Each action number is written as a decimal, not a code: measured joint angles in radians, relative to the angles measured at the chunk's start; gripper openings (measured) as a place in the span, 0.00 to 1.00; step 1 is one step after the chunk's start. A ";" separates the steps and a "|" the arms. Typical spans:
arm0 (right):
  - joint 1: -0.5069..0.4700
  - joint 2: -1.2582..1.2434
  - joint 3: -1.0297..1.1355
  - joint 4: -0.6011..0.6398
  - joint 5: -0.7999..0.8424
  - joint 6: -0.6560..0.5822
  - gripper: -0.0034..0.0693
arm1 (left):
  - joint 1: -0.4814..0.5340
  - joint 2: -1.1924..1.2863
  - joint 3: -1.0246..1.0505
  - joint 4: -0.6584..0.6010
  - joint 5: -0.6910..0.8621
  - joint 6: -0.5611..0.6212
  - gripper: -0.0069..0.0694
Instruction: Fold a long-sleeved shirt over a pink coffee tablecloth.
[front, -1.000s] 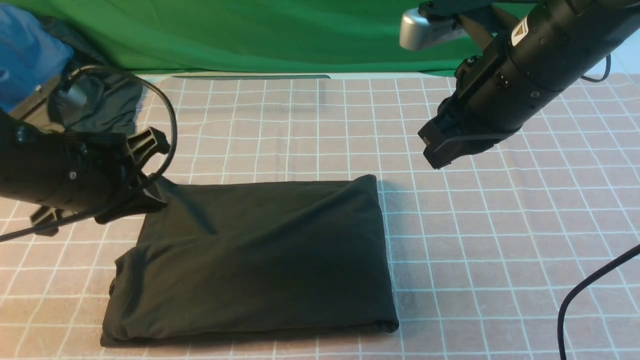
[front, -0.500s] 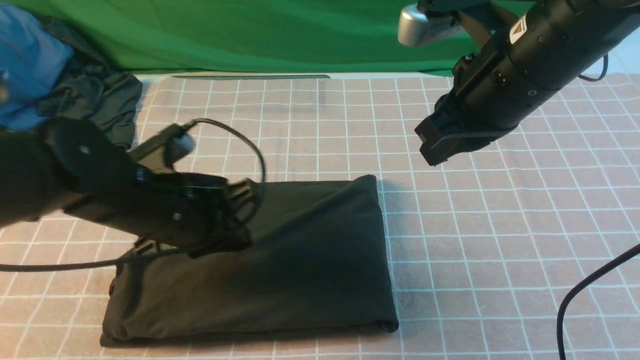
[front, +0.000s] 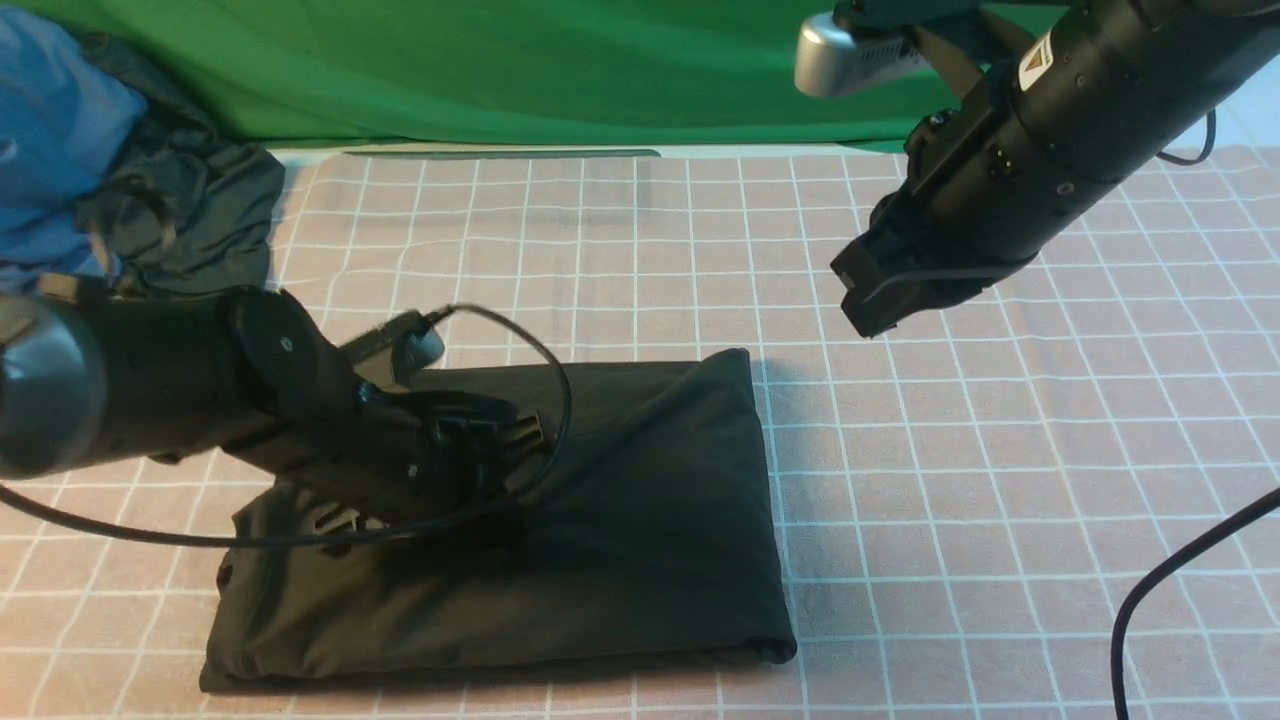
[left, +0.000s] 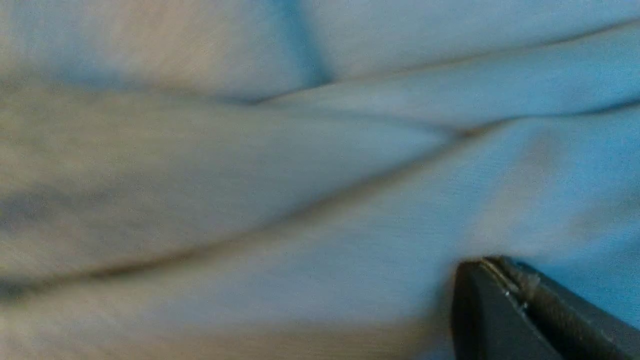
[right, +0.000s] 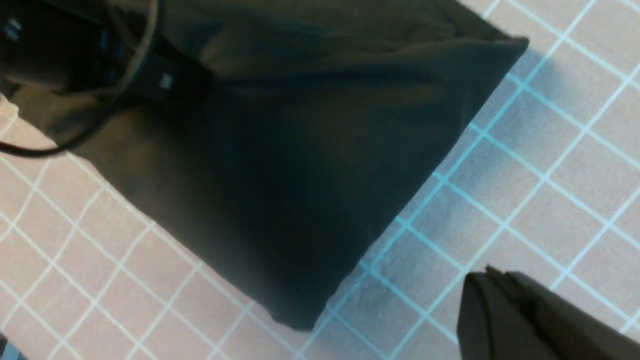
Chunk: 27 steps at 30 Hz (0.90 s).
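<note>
Folded long-sleeved shirt (front: 560, 520), black, lying on the pink coffee tablecloth (front: 1000, 480); left gripper (front: 500, 455), fingers together, low over the shirt's left half, apparently pressing the fabric; right gripper (front: 870, 300), fingers together, raised beyond the shirt's far right corner, holding nothing

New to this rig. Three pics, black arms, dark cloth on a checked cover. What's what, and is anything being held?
It is a robot with two arms. The wide picture looks forward from between them; the other two come from cameras on each wrist. A folded long-sleeved shirt lies on the pink coffee tablecloth. The left gripper is shut and low over the shirt, apparently pressing it; its close-up shows only blurred fabric, so a pinch cannot be confirmed. The right gripper is shut, raised, empty. A second dark garment sits by blue cloth.
</note>
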<state>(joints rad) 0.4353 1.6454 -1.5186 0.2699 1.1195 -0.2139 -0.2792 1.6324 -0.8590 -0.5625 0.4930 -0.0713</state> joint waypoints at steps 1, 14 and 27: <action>0.000 0.000 0.000 -0.004 0.014 0.000 0.10 | 0.000 -0.029 -0.008 0.003 0.003 0.001 0.11; 0.000 0.084 0.000 -0.005 0.032 0.071 0.76 | 0.031 -0.541 -0.034 0.186 0.143 -0.105 0.11; 0.043 0.372 0.000 0.075 -0.167 0.073 0.93 | 0.031 -0.690 -0.033 0.209 0.282 -0.125 0.11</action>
<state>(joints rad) 0.4786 2.0175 -1.5186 0.3448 0.9529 -0.1406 -0.2481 0.9425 -0.8921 -0.3536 0.7748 -0.1959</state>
